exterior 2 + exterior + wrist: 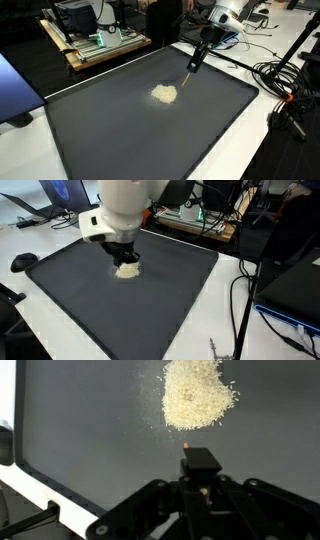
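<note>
A small heap of pale grains point(198, 395) lies on a dark mat point(100, 310), toward its far side. It also shows in both exterior views as the grain pile point(128, 270) and the same heap point(164, 94). My gripper point(201, 488) is shut on a thin tan stick-like tool point(200, 460). In an exterior view the tool point(196, 56) slants down toward the mat, its end just short of the grains. In an exterior view the gripper point(124, 256) hangs right above the pile.
The mat point(150, 130) covers most of a white table. A laptop point(50, 195) and a black mouse point(24, 260) sit beyond one side. Cables point(280, 80) trail along another edge. A wooden bench with electronics point(100, 40) stands behind.
</note>
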